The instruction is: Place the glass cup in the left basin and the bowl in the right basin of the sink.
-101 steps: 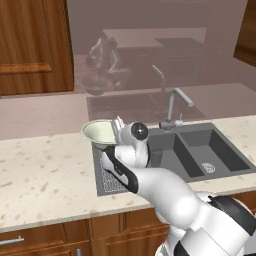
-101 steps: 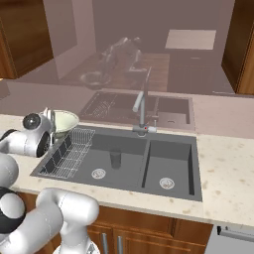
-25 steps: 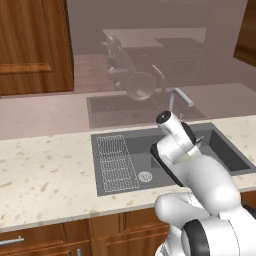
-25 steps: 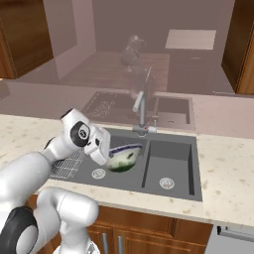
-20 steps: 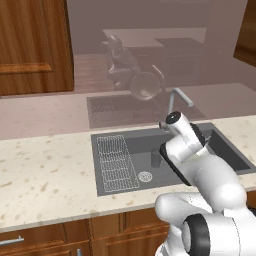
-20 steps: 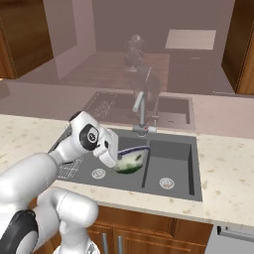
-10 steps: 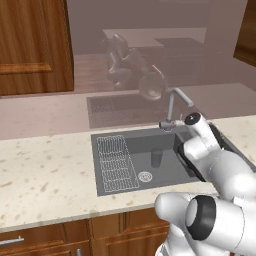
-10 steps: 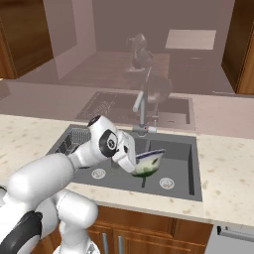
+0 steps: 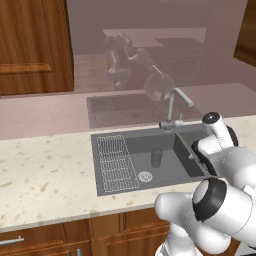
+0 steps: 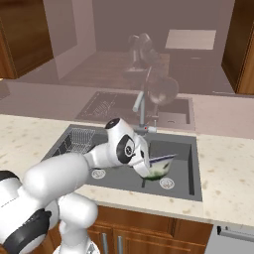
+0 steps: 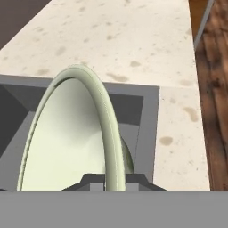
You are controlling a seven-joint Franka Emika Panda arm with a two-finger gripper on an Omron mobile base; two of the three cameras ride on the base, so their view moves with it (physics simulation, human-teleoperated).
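Observation:
The pale cream-green bowl (image 10: 158, 167) hangs tilted on edge over the right basin (image 10: 181, 171), just above its drain (image 10: 166, 183). My gripper (image 10: 147, 161) is shut on the bowl's rim. In the hand view the bowl's rim (image 11: 106, 129) runs up from between my gripper (image 11: 115, 180) tips, with the right basin's wall (image 11: 133, 116) behind it. The glass cup (image 9: 157, 157) stands upright in the left basin (image 9: 170, 169), between the wire rack (image 9: 116, 162) and the divider. My arm hides most of the right basin (image 9: 188, 142) in the left base view.
A curved metal faucet (image 9: 173, 106) rises behind the sink's divider, close to my arm. Speckled beige counter (image 9: 45, 175) surrounds the sink; past the right basin it ends at a wooden floor (image 11: 216, 89). A wood cabinet (image 9: 30, 45) hangs at upper left.
The arm has swung right with the bowl, from over the left basin, across the divider, to over the right basin, and a little lower. The glass cup has not moved.

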